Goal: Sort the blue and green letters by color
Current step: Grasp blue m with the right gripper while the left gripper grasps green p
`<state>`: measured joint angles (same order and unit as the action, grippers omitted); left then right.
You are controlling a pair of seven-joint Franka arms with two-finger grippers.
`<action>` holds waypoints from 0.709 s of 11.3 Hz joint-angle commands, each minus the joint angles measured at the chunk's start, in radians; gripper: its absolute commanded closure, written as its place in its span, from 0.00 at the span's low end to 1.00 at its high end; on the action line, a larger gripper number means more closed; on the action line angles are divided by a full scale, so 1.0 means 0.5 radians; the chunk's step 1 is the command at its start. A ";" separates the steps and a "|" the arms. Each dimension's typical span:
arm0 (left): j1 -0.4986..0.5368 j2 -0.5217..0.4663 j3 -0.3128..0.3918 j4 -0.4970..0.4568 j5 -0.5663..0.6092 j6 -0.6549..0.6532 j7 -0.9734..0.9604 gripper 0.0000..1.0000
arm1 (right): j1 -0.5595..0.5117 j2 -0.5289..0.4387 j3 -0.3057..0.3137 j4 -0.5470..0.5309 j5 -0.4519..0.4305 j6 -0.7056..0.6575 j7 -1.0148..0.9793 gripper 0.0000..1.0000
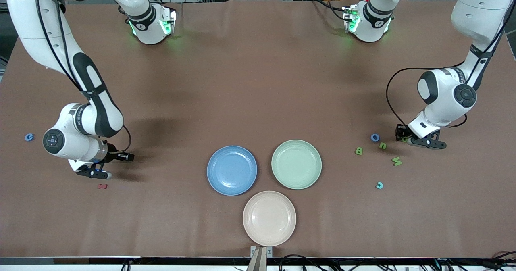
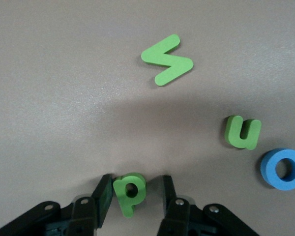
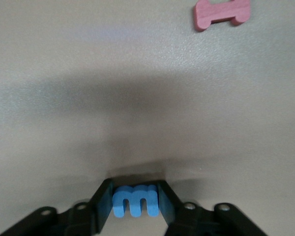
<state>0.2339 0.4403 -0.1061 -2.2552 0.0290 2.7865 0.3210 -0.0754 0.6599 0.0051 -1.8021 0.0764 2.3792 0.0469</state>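
1. Closing in on the first picks: the left pincer sits low on the counter toward the left arm's end, at three o'clock from the green plate. Its jaws stand narrow around a green p, with a sliver of gap showing at one pad.
2. The right pincer is down at nine o'clock from the blue plate, both pads pressed on a blue m that lies flat on the counter.
3. Nothing is sorted yet. The blue plate, the green plate and the pink plate at six o'clock of the pair all sit bare.
4. Waiting near the left pincer, at three to four o'clock from the green plate: a blue O, a green u, a green B, a green zigzag and a teal c.
5. A blue G lies at the counter's nine o'clock edge. The red letter, at seven o'clock from the right pincer, is no part of the job.
6. By this reckoning the work has barely begun: two letters in hand, six more to go.
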 commanded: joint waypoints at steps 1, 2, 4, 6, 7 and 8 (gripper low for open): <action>0.008 0.000 -0.006 -0.067 -0.015 0.023 0.067 0.71 | -0.012 0.012 0.008 -0.047 0.016 0.046 0.004 1.00; 0.008 0.006 -0.006 -0.067 -0.015 0.038 0.067 0.77 | -0.009 0.009 0.008 -0.035 0.025 0.040 0.010 1.00; 0.008 0.012 -0.006 -0.064 -0.015 0.038 0.067 0.87 | 0.037 0.000 0.026 0.045 0.028 0.019 0.108 1.00; -0.059 -0.082 -0.003 -0.030 -0.024 -0.010 0.030 0.93 | 0.159 -0.001 0.027 0.140 0.025 -0.015 0.331 1.00; -0.130 -0.150 0.000 0.037 -0.033 -0.193 -0.061 0.94 | 0.227 0.006 0.027 0.198 0.028 -0.055 0.466 1.00; -0.206 -0.193 -0.003 0.137 -0.033 -0.392 -0.196 0.94 | 0.288 0.009 0.030 0.247 0.031 -0.089 0.601 1.00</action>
<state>0.2111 0.4226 -0.1091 -2.2480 0.0289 2.7618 0.3146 0.0024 0.6573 0.0205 -1.7427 0.0780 2.3774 0.2115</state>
